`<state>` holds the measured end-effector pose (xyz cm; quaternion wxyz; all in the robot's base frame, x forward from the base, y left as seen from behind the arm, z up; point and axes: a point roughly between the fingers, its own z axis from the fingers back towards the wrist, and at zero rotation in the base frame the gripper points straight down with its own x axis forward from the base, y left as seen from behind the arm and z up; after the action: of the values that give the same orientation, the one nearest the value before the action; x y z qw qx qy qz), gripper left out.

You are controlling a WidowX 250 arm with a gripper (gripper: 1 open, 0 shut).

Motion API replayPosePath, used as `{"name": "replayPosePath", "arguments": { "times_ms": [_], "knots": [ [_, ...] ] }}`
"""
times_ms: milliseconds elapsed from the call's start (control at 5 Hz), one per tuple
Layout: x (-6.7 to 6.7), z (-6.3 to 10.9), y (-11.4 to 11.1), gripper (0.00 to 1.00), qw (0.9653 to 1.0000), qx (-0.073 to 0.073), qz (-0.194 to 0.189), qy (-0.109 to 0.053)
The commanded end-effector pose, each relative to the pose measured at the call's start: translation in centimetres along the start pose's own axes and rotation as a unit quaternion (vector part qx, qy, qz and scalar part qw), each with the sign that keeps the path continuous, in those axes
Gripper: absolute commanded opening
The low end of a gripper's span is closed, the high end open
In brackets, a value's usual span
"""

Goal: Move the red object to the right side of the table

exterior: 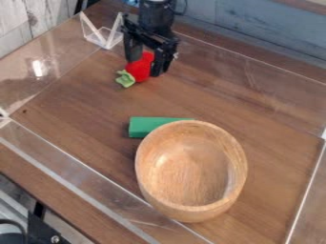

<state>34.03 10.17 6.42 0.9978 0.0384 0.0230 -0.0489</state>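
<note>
Dark brown wood grain covered the table [242,91], and low clear acrylic walls [76,176] ran round its edges, catching pale glare along the near and left sides. Beyond the far wall I could make out a blue-grey surface at the top of the view and light wooden planking at the upper left corner, both too soft to read further. A small clear angled stand [99,33] sat at the far left of the tabletop, just behind and to the left of the red object.

I took the wooden bowl [192,170] as my landmark; it was round, light-coloured and empty, sitting in the near right part of the table. A flat green block [155,126] lay just beyond the bowl's far left rim, close to it, though I could not tell whether they touched.

The red object [137,71] sat well beyond the bowl, toward the far left of the table, its light-green leafy end pointing left and toward me. My gripper [152,65] pointed down right over it, its dark fingers [167,59] spread apart and straddling the red body. I could not tell whether either finger touched it.
</note>
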Motion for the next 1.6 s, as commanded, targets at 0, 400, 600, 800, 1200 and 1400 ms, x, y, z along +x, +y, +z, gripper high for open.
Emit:
{"name": "replayPosePath", "arguments": {
  "times_ms": [0, 400, 600, 800, 1200, 1400],
  "knots": [
    [0.7, 1.8, 2.2, 1.0, 0.9987, 0.017, 0.04, -0.027],
    [0.3, 1.7, 4.1, 1.0, 0.9939, 0.015, 0.108, -0.02],
    [0.5, 1.4, 4.3, 1.0, 0.994, 0.014, 0.107, -0.022],
    [0.7, 1.2, 4.5, 1.0, 0.9942, 0.012, 0.104, -0.025],
    [0.9, 1.6, 3.5, 1.0, 0.9968, 0.009, 0.074, -0.031],
    [1.3, 2.1, 2.6, 1.0, 0.9931, 0.008, 0.113, -0.029]
  ]
}}
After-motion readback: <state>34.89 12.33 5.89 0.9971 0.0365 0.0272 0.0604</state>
